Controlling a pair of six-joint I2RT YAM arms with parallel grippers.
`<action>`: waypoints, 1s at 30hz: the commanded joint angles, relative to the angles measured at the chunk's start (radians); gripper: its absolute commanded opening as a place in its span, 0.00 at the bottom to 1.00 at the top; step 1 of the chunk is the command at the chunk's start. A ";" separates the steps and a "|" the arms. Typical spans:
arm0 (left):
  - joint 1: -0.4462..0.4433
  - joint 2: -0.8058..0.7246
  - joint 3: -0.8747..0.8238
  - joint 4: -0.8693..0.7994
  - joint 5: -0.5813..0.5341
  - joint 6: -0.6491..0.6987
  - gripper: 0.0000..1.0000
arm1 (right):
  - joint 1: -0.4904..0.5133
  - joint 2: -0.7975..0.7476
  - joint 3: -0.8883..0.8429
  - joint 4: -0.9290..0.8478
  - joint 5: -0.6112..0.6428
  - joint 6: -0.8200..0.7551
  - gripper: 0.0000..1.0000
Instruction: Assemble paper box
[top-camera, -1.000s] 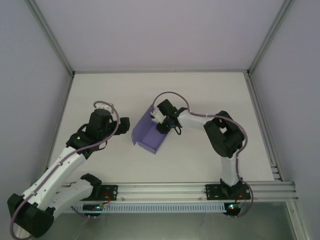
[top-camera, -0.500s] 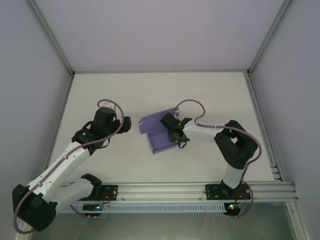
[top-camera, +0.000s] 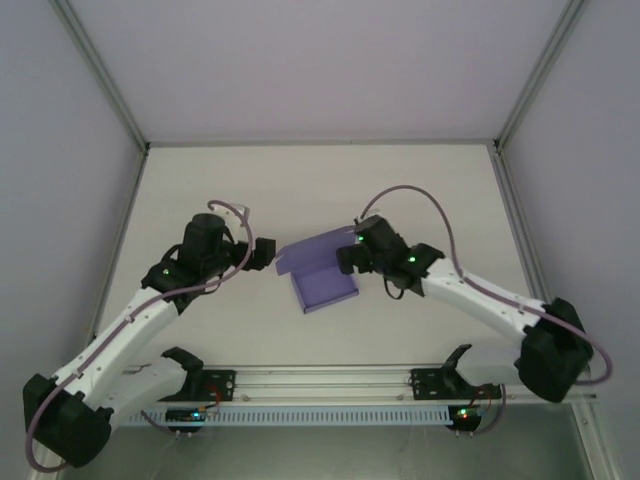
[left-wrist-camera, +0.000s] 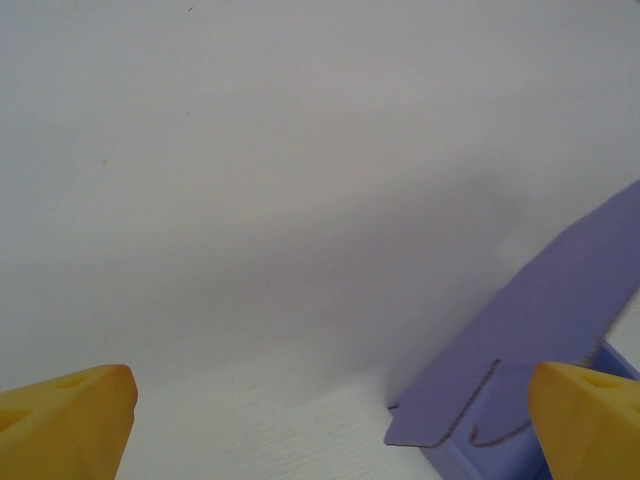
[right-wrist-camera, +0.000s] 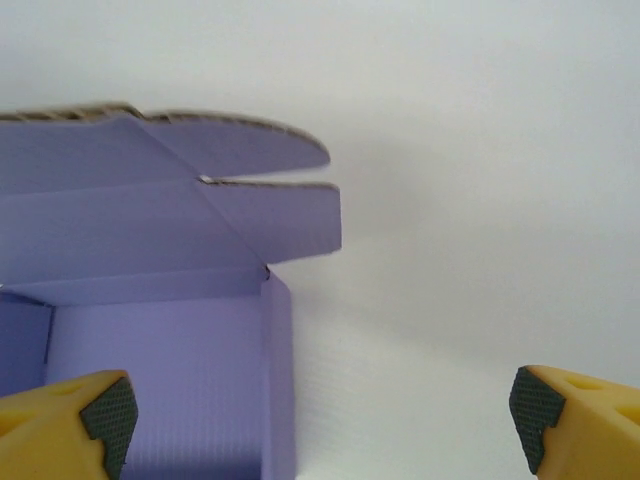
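Top view, box: paper box (top-camera: 325, 278), lavender thin card, part-folded; tray floor flat on the white table (top-camera: 420, 185), back flap raised, mid-table between the arms.
Top view, grippers: left gripper (top-camera: 263, 253) just beside the box's left edge; right gripper (top-camera: 348, 257) at its far right corner; contact cannot be told.
Left wrist: yellow fingers (left-wrist-camera: 65, 425) spread wide, released, nothing between; flap with curved slit by the right finger; smooth tabletop ahead.
Right wrist: fingers spread wide, released; dark textured pads (right-wrist-camera: 105, 415); open tray at left, corrugated raw edge on rounded flap; matte table to the right.
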 joint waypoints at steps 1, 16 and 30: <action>0.006 -0.010 0.063 -0.035 0.182 0.117 0.99 | -0.080 -0.039 -0.028 0.135 -0.297 -0.490 0.99; -0.077 0.377 0.218 -0.174 0.166 0.273 0.69 | -0.223 0.382 0.431 -0.304 -0.540 -1.096 0.78; -0.084 0.445 0.262 -0.241 0.073 0.313 0.43 | -0.244 0.495 0.510 -0.377 -0.526 -1.151 0.46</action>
